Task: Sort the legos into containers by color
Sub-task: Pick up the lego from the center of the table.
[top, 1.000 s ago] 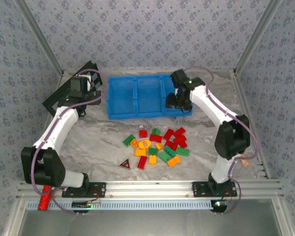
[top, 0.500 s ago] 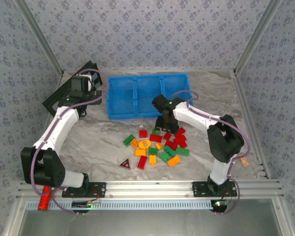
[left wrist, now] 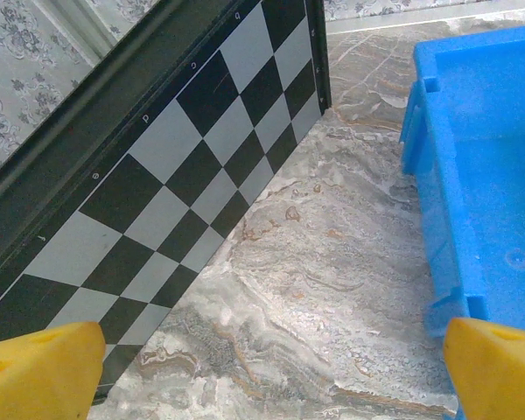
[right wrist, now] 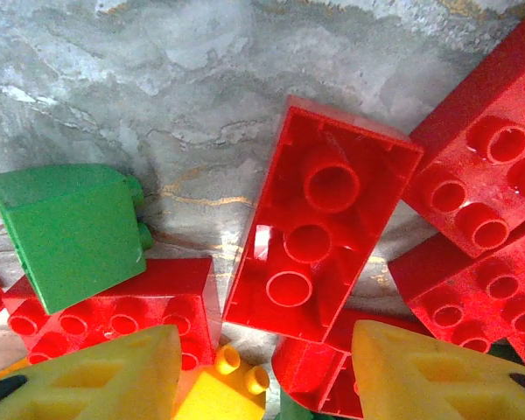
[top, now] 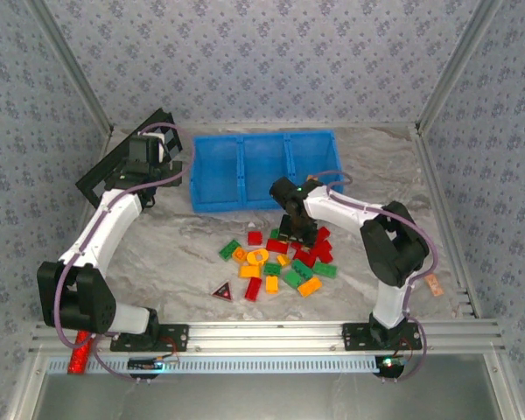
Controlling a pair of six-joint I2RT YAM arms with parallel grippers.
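The left pincer (left wrist: 267,381) stood wide open (its yellow fingertips (left wrist: 39,367) sat in the two lower corners of the wrist view). It hovered over the grey marbled bench (top: 171,245), between the black-and-white checkerboard panel (left wrist: 184,157) and the left wall of the bright blue plastic bin (top: 241,171). The bin's three compartments ran side by side at the far end of the bench. The heap of small red, green and orange-yellow studded plastic bricks (top: 280,261) lay on the bench, in front of the bin and apart from it. The right pincer (top: 296,229) sat low over the heap's far edge. Its jaws were parted and gripped nothing. An upturned red brick (right wrist: 319,223), hollow side up, lay just ahead of the tips, with a green wedge-shaped brick (right wrist: 70,227) to one side. A small dark red-edged triangle (top: 220,292) lay near the heap.
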